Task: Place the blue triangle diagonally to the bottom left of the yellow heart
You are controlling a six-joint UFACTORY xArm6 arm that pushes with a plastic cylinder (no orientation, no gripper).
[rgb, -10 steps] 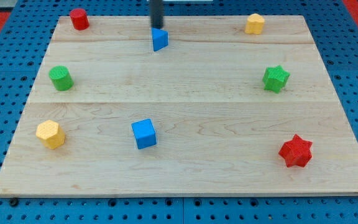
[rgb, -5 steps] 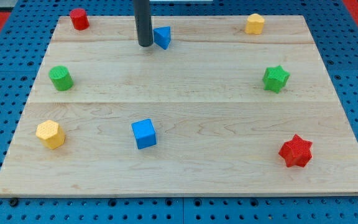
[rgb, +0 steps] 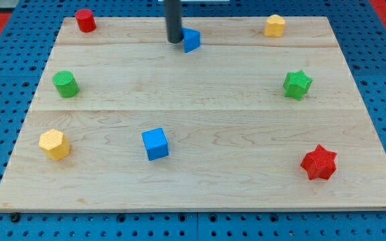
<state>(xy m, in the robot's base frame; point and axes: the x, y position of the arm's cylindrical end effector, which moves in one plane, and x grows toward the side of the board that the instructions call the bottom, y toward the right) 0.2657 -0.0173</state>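
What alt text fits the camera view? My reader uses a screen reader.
My tip touches the left side of the blue triangle near the top of a wooden board. The yellow heart sits at the top right, and six other coloured blocks lie scattered around.

Wooden board [rgb: 200, 100] under eight coloured blocks

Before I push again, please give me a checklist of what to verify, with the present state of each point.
1. My tip is beside the blue triangle, on its left side in the view: ok.
2. Tip touching the triangle: cannot tell, they look adjacent.
3. Yellow heart located, near the view's top right: ok, though its shape is hard to make out.
4. Path between triangle and heart free of blocks: ok.
5. Triangle already at the heart's bottom left: not ok.
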